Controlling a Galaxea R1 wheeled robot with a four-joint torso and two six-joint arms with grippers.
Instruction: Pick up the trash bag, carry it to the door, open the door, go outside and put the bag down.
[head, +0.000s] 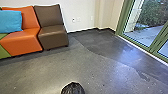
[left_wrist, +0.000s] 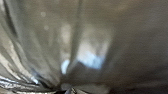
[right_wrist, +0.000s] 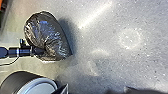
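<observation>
Bagged Trash in Hand, Doorway Still to Come

A black trash bag (head: 73, 89) hangs from the robot's left gripper (right_wrist: 40, 51), which looks closed on its gathered plastic, at the near middle of an office lounge. Whether the right gripper is open or closed cannot be told. The pickup appears done and the carry under way; reaching the door, opening it, going outside and setting the load down are left. The green-framed glass door (head: 159, 38) stands at right, apparently closed, with paved ground (head: 146, 35) beyond; brown (head: 53, 36) and orange chairs (head: 26, 41) line the far left. Glossy and crinkled, the bag bulges roundly, its thin film drawn into tight folds near the grip and catching pale bluish highlights.
</observation>
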